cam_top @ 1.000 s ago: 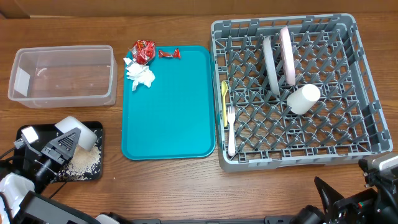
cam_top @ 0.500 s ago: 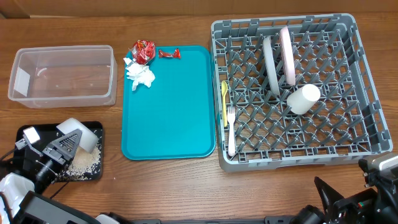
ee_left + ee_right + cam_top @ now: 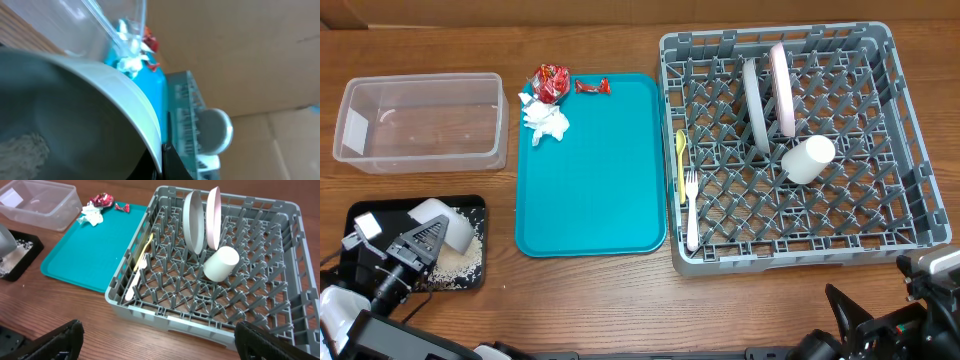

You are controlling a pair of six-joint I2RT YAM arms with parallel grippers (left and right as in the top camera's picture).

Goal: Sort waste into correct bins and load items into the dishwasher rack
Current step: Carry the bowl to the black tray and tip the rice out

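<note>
Left wrist view is all out of focus. Small cream bowl [image 3: 75,100] fills the lower left, cut by the left and bottom edges. Loose white rice-like grains [image 3: 25,145] inside it are only a pale smear. Clear rectangular plastic tub [image 3: 100,20] cut at the top. Large grey lattice dishwasher rack [image 3: 182,115] and small white cup [image 3: 215,131] are just blurs.

Overhead: left gripper [image 3: 432,232] hides part of the bowl and part of the shallow black rectangular tray [image 3: 395,210]. Left arm [image 3: 360,300] and right arm [image 3: 910,320] are cut by the bottom edge.

Right wrist view: right gripper's fingers [image 3: 50,340] cut at the bottom. Tub and tray clipped at the left, bowl only a grey sliver, rack's right wall cut only at its near end.
</note>
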